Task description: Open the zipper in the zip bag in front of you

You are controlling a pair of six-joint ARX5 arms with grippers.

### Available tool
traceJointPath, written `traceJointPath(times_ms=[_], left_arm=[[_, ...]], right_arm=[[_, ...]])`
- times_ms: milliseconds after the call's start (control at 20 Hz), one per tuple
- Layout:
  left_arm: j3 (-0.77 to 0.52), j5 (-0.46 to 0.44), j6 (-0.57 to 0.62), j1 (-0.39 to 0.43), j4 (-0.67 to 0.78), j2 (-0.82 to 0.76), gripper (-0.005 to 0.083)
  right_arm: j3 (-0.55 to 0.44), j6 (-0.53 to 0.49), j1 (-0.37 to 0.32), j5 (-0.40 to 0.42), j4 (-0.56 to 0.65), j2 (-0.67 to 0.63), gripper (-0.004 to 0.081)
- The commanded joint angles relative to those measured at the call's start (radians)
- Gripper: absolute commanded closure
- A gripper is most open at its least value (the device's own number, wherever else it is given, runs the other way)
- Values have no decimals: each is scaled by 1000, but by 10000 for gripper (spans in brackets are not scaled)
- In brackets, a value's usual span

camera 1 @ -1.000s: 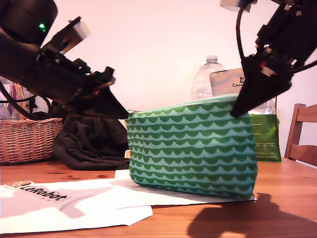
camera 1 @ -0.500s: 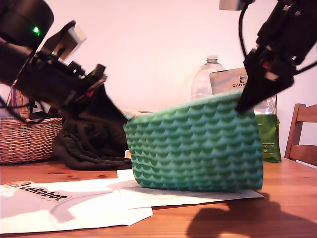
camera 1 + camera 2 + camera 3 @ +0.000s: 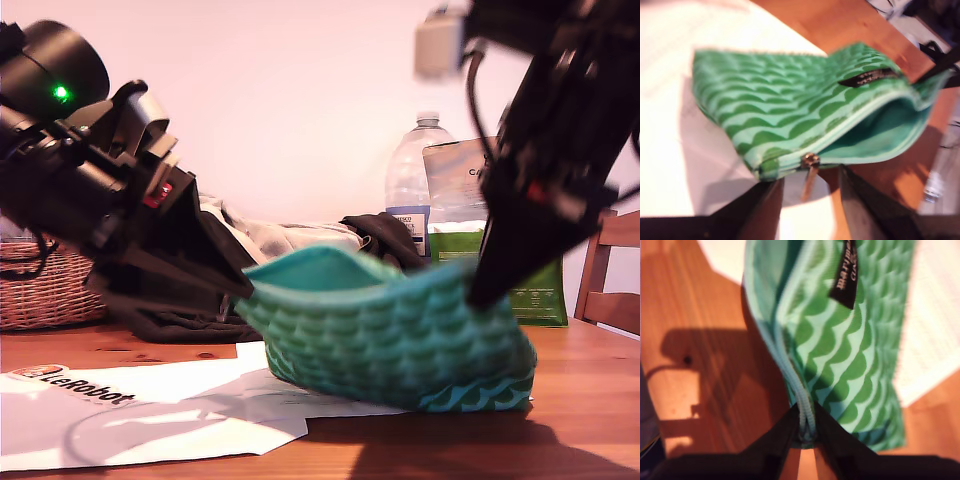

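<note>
Exterior view: the zip bag (image 3: pixel 385 345) sags open on the wooden table (image 3: pixel 590 420), at 6 o'clock from the water bottle (image 3: pixel 415 170).

First wrist view: my first gripper (image 3: pixel 810 200) spreads narrowly around the dangling pull tab (image 3: pixel 809 181) without touching it; the zipper (image 3: pixel 860 117) gapes, showing teal lining.

Second wrist view: my second gripper (image 3: pixel 806 432) pinches the bag's end at the zip tape.

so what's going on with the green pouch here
Two robot arms are working a zip bag open on a wooden table. My second gripper is shut on the bag's end, pinching the zipper tape there. My first gripper is at the other end, jaws apart, with the silver pull tab hanging between them. The bag's mouth already gapes, showing teal lining.
</note>
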Motion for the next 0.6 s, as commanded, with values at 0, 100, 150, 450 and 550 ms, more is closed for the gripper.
traceJointPath(times_ms=[0,100,150,450,550], left_arm=[[-3,61,-5,11,-27,-24,631],[-3,130,-4,13,-67,-46,793],[-3,153,-4,16,-81,-63,794],[-3,50,-4,43,-138,-157,794],[-3,28,6,53,-145,-162,794]], right_arm=[[13,5,4,-3,5,35,783],[13,9,4,-4,3,64,783],[13,19,4,-4,-2,73,783],[13,90,4,-5,-43,80,728],[13,134,6,-8,-45,80,626]])
